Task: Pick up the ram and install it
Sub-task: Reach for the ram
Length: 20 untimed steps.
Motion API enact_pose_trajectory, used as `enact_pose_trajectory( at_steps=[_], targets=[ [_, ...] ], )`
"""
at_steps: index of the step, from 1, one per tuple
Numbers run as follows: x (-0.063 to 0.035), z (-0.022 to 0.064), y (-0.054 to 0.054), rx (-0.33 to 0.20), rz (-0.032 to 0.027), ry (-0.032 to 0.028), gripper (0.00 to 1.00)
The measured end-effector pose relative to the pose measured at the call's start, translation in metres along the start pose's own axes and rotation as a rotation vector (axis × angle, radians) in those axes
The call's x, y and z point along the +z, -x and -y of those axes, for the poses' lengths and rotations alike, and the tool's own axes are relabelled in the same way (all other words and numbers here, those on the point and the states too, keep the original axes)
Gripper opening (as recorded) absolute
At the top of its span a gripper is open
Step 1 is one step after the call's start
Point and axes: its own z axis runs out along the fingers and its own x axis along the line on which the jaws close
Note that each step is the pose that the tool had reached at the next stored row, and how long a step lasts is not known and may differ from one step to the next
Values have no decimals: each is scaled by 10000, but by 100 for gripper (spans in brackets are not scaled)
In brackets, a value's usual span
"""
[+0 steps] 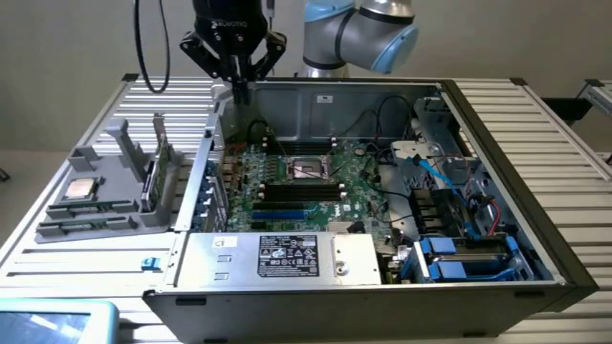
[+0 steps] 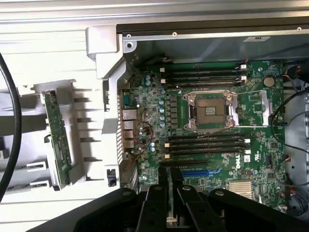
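Hanging over the rear edge of the open computer case, the gripper is seen with its fingers parted by a narrow gap, nothing gripped between them. Beneath the fingertips the motherboard is exposed. Well apart from the fingers, outside the case, the ram is laid flat in the gray tray.

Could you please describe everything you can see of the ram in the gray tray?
The ram is two long, narrow green sticks, lying one behind the other in recesses at the front of the gray tray, on the exterior view's left beside the open case. They sit in front of the silver processor. Only the tray touches them; the gripper hangs apart, over the case's rear corner.
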Motion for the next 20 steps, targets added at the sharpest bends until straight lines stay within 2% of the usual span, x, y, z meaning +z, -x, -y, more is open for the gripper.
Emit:
enact_pose_trajectory(
  at_steps=[1,2,3,4,20],
  targets=[
    [-1,0,-43,-1,-10,-1,21],
    [-1,0,-91,0,-20,-1,29],
    [-2,-1,-136,2,-31,-3,29],
    [-2,-1,-184,1,-39,-2,35],
    [-3,-19,-916,5,-126,-9,35]
  ],
)
